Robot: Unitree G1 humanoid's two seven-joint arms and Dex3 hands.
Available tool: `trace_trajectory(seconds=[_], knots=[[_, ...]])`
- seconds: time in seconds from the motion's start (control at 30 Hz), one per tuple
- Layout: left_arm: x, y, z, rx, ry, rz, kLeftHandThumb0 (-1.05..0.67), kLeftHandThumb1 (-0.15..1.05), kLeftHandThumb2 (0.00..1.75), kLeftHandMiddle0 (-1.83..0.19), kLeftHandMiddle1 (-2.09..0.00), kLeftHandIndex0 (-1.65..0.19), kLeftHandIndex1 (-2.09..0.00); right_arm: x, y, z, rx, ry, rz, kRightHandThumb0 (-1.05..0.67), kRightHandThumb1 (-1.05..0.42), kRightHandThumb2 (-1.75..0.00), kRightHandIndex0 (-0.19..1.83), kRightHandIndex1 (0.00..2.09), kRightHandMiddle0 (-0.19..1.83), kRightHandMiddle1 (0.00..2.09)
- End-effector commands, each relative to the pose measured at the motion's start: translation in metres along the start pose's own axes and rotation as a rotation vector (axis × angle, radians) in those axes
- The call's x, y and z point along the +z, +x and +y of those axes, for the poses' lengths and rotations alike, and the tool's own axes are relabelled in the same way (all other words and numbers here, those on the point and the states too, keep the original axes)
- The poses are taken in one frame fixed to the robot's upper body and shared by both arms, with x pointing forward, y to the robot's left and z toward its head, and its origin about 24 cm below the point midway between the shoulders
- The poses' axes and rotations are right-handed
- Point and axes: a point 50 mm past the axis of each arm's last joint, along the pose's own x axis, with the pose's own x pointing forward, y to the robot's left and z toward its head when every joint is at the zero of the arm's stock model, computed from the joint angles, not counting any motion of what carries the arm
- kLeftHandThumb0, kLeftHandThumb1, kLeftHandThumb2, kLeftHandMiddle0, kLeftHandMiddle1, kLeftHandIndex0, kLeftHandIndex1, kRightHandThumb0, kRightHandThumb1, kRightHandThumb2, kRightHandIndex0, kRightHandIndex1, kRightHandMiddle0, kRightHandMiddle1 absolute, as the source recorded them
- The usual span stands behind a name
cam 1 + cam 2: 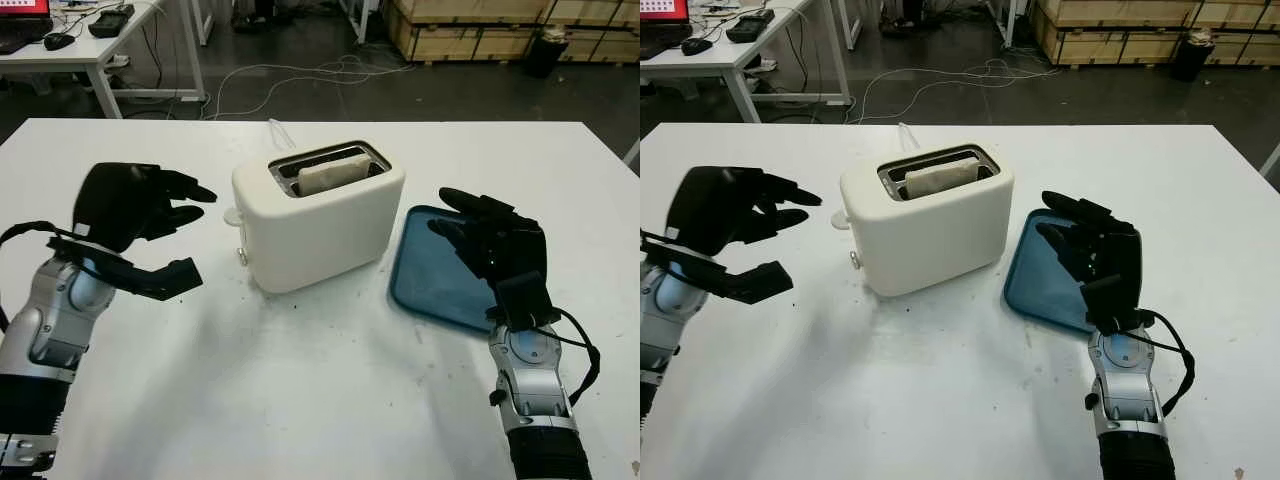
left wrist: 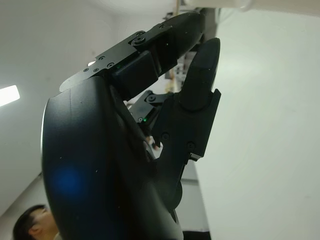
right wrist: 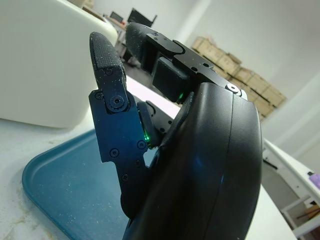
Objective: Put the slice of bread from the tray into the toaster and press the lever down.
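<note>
The slice of bread (image 1: 334, 174) already sits upright in the slot of the toaster (image 1: 318, 218), its top edge showing just above the rim, so the tray (image 1: 432, 270) just to the right of the toaster lies bare. What remains, by my judgement, is the lever (image 1: 233, 215), a small pale tab on the toaster's left end face, seemingly up.

The left robot hand (image 1: 150, 225) hangs to the left of the toaster, near that end face but apart from it. It holds nothing and is only slightly open, with the upper fingers pointing at the toaster and the thumb lower down. The right robot hand (image 1: 490, 240) stands over the tray on the toaster's right, open too and holding nothing.

To do the step well, the left robot hand should bring one fingertip onto the top of the tab rather than beside it, then push straight down along the end face. A slanted push would likely shove the light toaster across the desk (image 1: 300, 400) to the right. The right robot hand is well placed to brace the toaster's far side if it slides.
</note>
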Motion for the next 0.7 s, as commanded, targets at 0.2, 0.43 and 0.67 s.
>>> trace_trajectory(seconds=[0.2,0.43,0.67], knots=[[0.0038,0.0052,-0.0079,0.002,0.002,-0.025,-0.37,0.88,0.01,-0.85,-1.64,-1.25,-0.05,-0.0005,0.0010,0.0015,0.007,-0.001,0.008,-0.57,-0.92,-0.02,1.20,0.03,1.03,0.00],[0.0034,0.0088,-0.0110,0.002,0.015,-0.037,-0.37,0.89,0.00,-0.85,-1.67,-1.27,-0.06,-0.0003,-0.0004,0.0015,0.005,-0.008,0.022,-0.57,-0.92,-0.03,1.19,0.02,1.01,0.00],[0.0038,0.0093,-0.0133,0.009,0.019,-0.044,-0.36,0.88,0.00,-0.83,-1.74,-1.26,-0.06,-0.0013,-0.0012,0.0022,0.013,-0.003,0.023,-0.56,-0.92,-0.03,1.20,0.02,1.01,0.00]])
